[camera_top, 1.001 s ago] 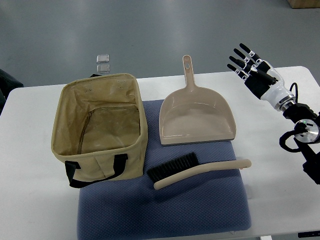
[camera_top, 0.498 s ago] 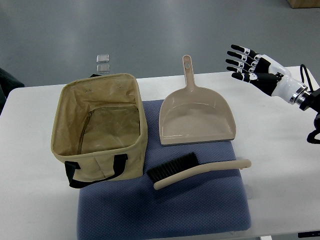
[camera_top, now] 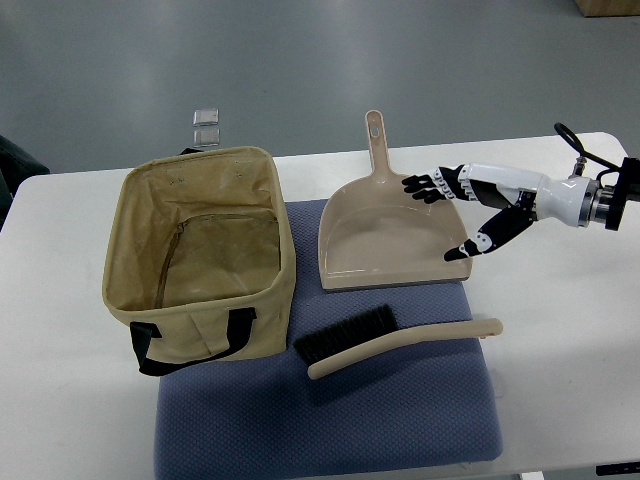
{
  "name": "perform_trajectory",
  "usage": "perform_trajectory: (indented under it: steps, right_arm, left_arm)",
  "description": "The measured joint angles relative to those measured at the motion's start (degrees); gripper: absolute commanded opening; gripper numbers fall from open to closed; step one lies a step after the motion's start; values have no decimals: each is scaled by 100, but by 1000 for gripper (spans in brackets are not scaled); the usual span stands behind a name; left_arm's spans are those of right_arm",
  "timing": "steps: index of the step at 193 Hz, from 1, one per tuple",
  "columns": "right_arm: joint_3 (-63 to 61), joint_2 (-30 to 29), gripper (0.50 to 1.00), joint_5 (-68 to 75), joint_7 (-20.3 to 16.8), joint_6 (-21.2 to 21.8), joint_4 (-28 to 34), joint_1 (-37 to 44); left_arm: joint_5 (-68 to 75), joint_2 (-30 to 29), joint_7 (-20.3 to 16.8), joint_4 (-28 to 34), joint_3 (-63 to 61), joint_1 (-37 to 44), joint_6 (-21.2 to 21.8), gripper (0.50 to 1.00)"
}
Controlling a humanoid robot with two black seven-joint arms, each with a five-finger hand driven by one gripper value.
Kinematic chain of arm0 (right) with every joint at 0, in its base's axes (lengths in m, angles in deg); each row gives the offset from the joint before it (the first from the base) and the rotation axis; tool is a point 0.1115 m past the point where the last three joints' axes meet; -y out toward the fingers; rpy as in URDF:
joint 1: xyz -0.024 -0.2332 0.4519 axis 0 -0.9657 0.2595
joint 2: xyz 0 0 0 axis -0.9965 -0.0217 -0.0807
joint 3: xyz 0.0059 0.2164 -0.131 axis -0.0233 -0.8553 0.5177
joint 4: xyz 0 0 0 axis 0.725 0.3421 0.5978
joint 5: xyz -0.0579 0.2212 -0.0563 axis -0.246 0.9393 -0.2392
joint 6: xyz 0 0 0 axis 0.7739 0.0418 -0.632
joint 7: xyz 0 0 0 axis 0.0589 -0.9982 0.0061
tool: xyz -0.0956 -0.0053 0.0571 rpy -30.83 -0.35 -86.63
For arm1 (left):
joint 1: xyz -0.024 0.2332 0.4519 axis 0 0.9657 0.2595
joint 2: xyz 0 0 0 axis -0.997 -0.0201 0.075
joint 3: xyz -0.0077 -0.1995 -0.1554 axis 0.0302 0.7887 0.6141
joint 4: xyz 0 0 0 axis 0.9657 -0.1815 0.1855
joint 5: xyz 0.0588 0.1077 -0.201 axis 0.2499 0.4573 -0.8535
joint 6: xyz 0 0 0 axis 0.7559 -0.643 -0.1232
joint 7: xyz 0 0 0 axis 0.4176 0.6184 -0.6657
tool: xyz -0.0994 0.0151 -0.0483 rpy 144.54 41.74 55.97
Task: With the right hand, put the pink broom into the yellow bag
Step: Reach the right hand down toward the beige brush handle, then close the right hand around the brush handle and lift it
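step: right hand (camera_top: 462, 215) is out over the right side of the dustpan (camera_top: 393, 237), fingers spread, holding nothing. Looks to me like the reach for the brush is only getting going.

brush: the broom (camera_top: 385, 340) lies on the blue mat (camera_top: 400, 420), in front of the dustpan. Bristles point left toward the bag, the long curved handle runs off to the right. Nothing touching it.

how I'd do it: come down toward the near side and grab the handle around the middle or right part, not the bristles. Wrap the fingers right round, since it's thin and curved and could roll out of a loose grip. Then lift it well clear of the bag's rim before swinging left.

bag: the tan bag (camera_top: 270, 215) sits open on the left, its right side on the mat. Looks empty, just an inside zip pocket showing.

dustpan: empty too, handle pointing away.

left hand: not in the shot.
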Motion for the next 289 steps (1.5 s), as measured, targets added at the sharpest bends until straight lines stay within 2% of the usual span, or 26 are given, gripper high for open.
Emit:
perform_trajectory:
  steps: [48, 98, 141, 156, 199, 270, 289]
  right_arm:
    - [1056, 422, 901, -926, -195, -995, 825, 311]
    - [1711, 523, 897, -1358, -433, -1633, 1161, 321]
    - [1840, 471, 866, -1385, -489, -1765, 1321, 281]
    - [1899, 443, 838, -1386, -555, -1802, 1336, 272]
    - [2034, 225, 815, -1378, -677, -1881, 1343, 238]
    - [2398, 43, 801, -1530, -947, -2468, 1337, 225]
    - [2428, 36, 780, -1706, -1069, -2634, 1327, 228]
  left_arm:
    - [0, 0, 0, 0, 1, 0, 0, 1000]
    - [-1, 0, 0, 0, 1, 0, 0, 1000]
    - [-1, 0, 0, 0, 2, 0, 0, 1000]
    - [-1, 0, 0, 0, 1, 0, 0, 1000]
    - [-1, 0, 0, 0, 1, 0, 0, 1000]
    - [-1, 0, 0, 0, 1, -1, 0, 1000]
    - [-1, 0, 0, 0, 1, 0, 0, 1000]
